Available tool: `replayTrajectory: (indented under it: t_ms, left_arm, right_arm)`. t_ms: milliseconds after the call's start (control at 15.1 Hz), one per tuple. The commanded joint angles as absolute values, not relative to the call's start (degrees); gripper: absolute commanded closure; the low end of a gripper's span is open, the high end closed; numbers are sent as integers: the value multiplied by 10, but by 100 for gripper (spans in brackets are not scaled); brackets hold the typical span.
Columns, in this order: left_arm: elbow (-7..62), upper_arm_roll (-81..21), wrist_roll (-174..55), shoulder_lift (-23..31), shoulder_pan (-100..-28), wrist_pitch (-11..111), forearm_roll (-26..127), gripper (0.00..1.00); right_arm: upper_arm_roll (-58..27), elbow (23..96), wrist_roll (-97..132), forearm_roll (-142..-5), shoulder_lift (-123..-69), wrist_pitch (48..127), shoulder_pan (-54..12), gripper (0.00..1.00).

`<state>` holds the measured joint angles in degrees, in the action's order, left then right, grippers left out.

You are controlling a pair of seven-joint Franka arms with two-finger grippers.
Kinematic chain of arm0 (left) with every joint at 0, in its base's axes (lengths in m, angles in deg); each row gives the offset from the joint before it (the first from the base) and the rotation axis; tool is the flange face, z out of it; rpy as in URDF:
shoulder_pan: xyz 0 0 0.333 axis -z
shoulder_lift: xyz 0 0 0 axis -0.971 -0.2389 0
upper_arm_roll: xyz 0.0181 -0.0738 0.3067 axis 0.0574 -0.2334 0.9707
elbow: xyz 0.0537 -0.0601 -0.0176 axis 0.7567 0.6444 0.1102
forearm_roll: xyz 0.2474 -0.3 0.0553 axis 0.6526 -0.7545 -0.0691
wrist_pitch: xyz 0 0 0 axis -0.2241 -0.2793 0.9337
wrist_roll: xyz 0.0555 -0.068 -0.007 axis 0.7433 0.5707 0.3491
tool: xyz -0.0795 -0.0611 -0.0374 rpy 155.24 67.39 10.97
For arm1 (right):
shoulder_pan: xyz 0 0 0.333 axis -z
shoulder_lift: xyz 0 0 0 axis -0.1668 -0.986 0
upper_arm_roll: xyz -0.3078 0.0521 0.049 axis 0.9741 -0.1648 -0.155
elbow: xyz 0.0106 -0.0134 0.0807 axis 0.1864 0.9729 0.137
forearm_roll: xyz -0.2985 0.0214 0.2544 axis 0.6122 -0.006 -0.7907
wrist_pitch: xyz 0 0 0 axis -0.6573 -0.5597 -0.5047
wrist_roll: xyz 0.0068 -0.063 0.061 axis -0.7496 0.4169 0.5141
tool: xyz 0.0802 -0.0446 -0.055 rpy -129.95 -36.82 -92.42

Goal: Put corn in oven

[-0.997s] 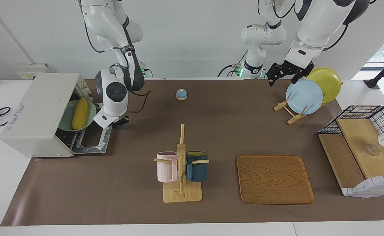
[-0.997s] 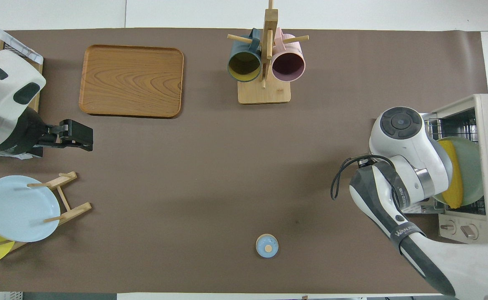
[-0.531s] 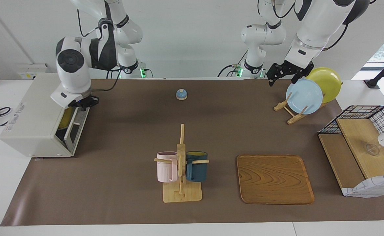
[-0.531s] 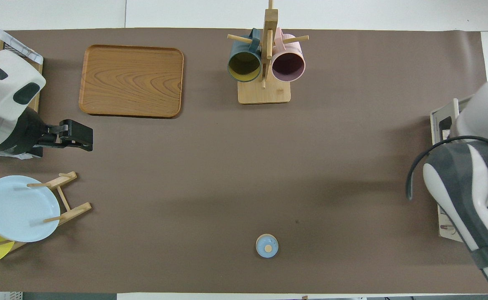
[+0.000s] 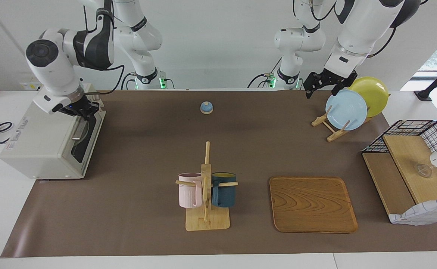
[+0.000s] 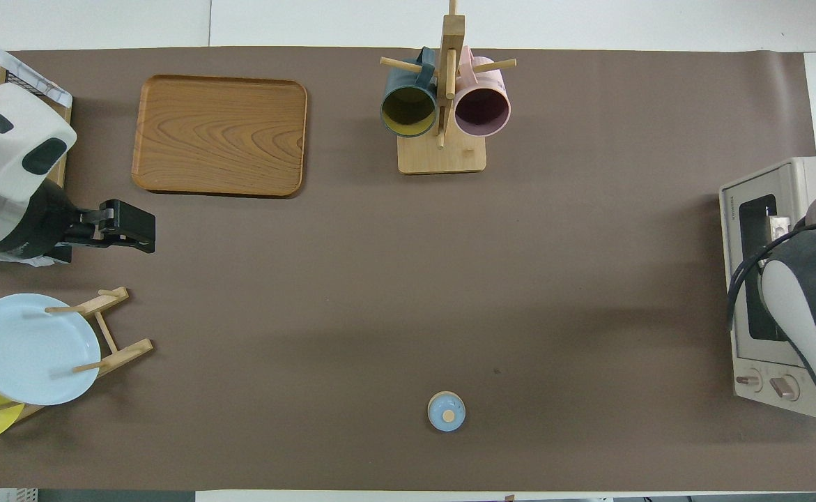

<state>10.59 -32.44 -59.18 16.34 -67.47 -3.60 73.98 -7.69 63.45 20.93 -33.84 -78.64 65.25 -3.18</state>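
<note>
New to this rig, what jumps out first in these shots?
The off-white oven at the right arm's end of the table, door up, with the right gripper at its top edge. Next, the mug rack mid-table holding a pink and a dark blue mug, beside the wooden tray. The left gripper waits above the table between the plate rack and the tray.

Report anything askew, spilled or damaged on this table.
Nothing stands out. The oven has its door shut, the right gripper is at its top edge, and the left gripper waits above the table between the plate rack and the wooden tray.
</note>
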Motion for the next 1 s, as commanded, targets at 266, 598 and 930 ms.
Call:
replayTrajectory:
  t_ms: [266, 598, 930]
  left_arm:
    - [96, -324, -591, 161, -677, -49, 736, 0]
    - [96, -324, -591, 161, -677, -49, 736, 0]
    - [96, -324, -591, 161, -677, -49, 736, 0]
  right_arm:
    - [-87, 500, 227, -377, -788, 542, -29, 15]
    - [-89, 432, 189, -376, -814, 489, -49, 0]
    - [-91, 442, 151, -386, -813, 489, -57, 0]
